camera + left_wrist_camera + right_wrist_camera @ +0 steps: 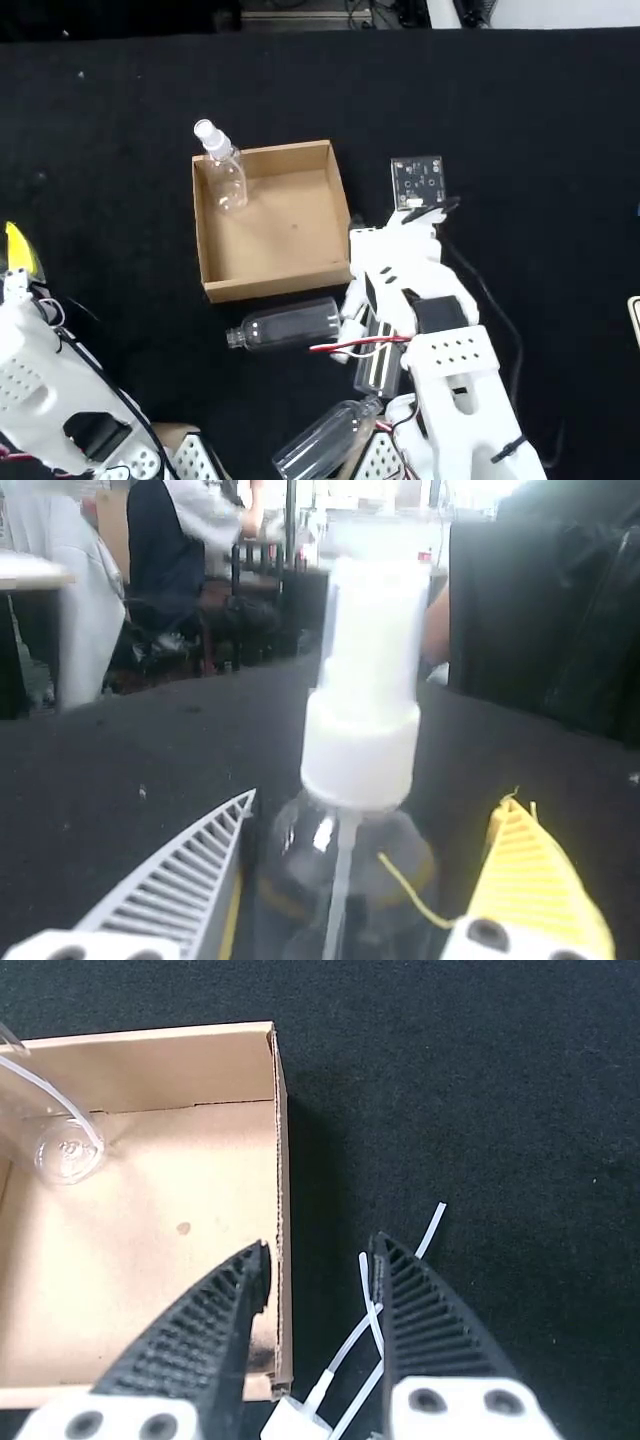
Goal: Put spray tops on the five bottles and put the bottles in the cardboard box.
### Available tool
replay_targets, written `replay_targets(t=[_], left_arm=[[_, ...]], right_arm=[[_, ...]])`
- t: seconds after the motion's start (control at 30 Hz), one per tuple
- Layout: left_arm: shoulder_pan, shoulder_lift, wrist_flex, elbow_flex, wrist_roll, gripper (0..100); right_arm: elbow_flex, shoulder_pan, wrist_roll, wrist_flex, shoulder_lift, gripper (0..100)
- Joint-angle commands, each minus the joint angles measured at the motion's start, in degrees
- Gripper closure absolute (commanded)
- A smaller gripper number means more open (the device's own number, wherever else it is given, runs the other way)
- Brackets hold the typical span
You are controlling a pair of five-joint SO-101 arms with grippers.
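Table [520, 120] reads matte black edge to edge; past its far side there's a room, blurred, with people and chairs. Open brown cardboard box [272, 265] sits mid-table, with a clear plastic bottle with white spray top [222, 165] standing in one far corner. My right hand [320, 1250] hangs part open and empty over the box wall. A second capped clear bottle [360, 730] rises at my left hand [378, 800], base cut off, and I can't tell the grip. An uncapped clear bottle [290, 325] lies just beside the box.
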Motion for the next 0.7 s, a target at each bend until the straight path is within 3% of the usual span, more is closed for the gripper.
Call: replay_targets(t=[0.0, 0.67], left_arm=[[-0.4, -3.8, -1.3, -1.0, 0.4, 67], [0.0, -4.1, 5.7, -1.3, 0.5, 67]], right_arm=[[-0.2, -0.5, -0.3, -0.9, -2.4, 86.8], [-0.2, -0.5, -0.3, -0.9, -2.4, 86.8]])
